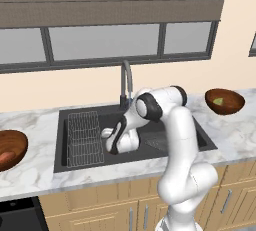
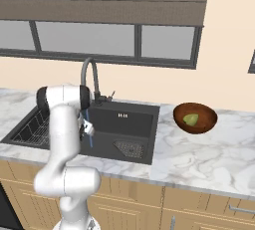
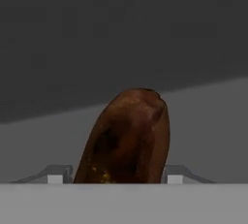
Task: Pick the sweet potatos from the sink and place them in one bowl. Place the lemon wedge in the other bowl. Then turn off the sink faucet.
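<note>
In the left base view, you see the arm reaching down into the sink (image 1: 75, 167), the black basin set in the marble counter (image 1: 30, 177). The gripper (image 1: 114, 150) sits low in the basin, just right of the wire rack (image 1: 84, 137); from here you cannot tell how the jaws stand. The sink faucet (image 1: 126, 82) rises at the far rim behind the arm. At the left edge a wooden bowl (image 1: 15, 142) holds the orange-red sweet potato (image 1: 6, 158). On the far right a second bowl (image 1: 225, 101) holds the lemon wedge (image 1: 218, 102).

In the right base view, you find the arm on the left, bent over the basin, with the tap behind it and a thin stream of water (image 2: 90, 132) falling beside the arm. The square drain grate (image 2: 129, 148) lies on the sink floor to the right. The bowl with the wedge sits on the counter, right of the sink.

In the hand view, you look straight at the dark brown sweet potato (image 3: 126, 138), between the two fingertips (image 3: 58, 175), which press against its sides; the jaws are partly closed on it, over the dark sink floor.
</note>
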Available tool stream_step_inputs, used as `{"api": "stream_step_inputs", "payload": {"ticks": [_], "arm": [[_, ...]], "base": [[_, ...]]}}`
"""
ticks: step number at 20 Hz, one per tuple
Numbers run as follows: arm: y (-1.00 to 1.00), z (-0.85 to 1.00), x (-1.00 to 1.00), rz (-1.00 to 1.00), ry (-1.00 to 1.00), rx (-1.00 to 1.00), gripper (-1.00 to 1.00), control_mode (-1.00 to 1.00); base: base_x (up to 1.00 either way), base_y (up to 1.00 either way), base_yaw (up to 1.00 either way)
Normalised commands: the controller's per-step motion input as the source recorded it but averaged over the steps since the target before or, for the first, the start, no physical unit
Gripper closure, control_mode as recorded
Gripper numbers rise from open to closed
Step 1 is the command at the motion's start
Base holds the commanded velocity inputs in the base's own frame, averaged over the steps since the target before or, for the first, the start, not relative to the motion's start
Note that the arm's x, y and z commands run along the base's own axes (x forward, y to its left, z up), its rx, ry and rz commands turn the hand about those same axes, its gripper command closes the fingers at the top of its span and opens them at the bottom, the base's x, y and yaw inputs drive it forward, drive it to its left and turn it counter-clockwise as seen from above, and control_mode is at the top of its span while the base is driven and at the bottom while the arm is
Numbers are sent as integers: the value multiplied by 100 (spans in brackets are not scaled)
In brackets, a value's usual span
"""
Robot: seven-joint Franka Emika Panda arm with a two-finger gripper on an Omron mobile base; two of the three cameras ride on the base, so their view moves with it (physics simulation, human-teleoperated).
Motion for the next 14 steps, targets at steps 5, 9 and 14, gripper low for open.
{"api": "stream_step_inputs", "payload": {"ticks": [5, 9, 14], "arm": [[-11, 100, -48, -8, -12, -6, 100, -100], [-2, 100, -56, -5, -10, -8, 100, -100], [14, 100, -67, 0, -7, -6, 100, -100]], "base": [[0, 0, 0], [0, 0, 0], [0, 0, 0]]}}
